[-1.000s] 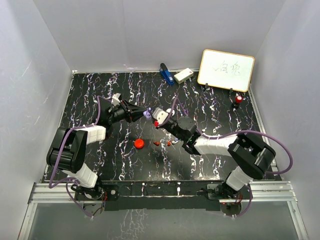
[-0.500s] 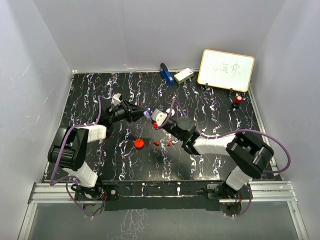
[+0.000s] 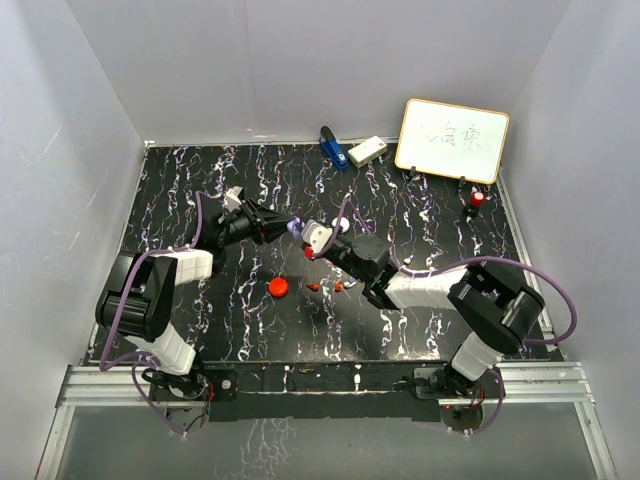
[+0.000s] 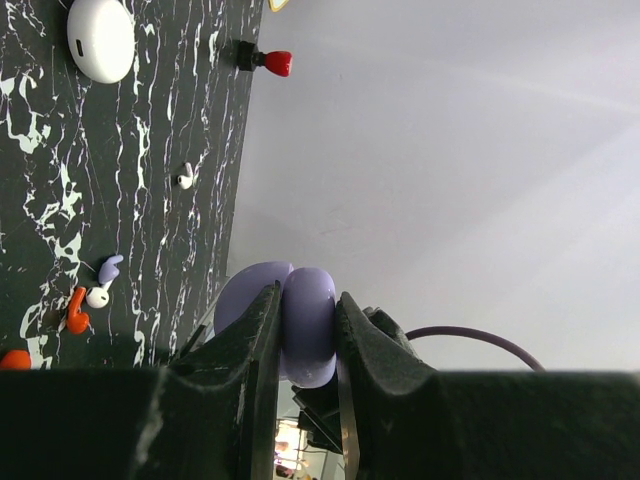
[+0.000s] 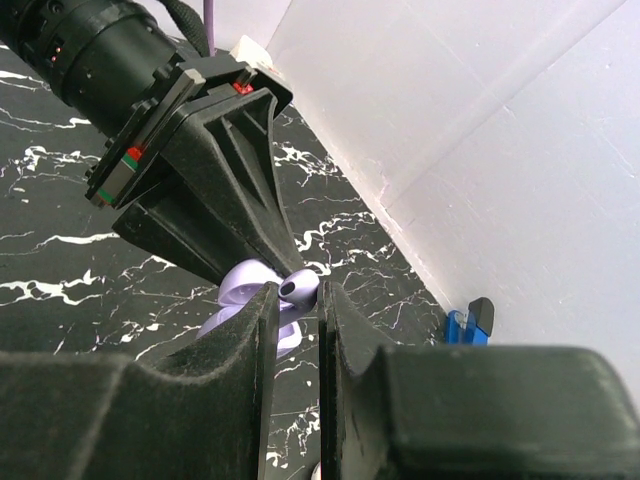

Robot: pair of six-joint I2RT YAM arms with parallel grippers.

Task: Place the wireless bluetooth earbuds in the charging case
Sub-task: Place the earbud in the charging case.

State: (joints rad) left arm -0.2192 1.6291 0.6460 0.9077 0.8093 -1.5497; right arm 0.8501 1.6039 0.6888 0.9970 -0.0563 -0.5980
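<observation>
Compared with a second ago, the right arm (image 3: 430, 288) has slid slightly toward nine o'clock over the black marbled table (image 3: 200, 190), bringing its tip closer to the left one. The left arm (image 3: 170, 270) has barely shifted.

The left gripper (image 4: 307, 297) is clenched on the purple charging case (image 4: 250, 295), which hangs open above the table near its middle. The right gripper (image 5: 298, 300) is pinched tight on a purple earbud (image 5: 300, 287). In the top view it sits at about four o'clock from the left gripper, tip to tip. In the right wrist view the earbud is just beside the case's open half; whether they touch cannot be told.

A red case (image 3: 279, 287) lies on the table at six o'clock from the held case. Two red earbuds (image 3: 314, 287) lie just beside it, at its three o'clock.
</observation>
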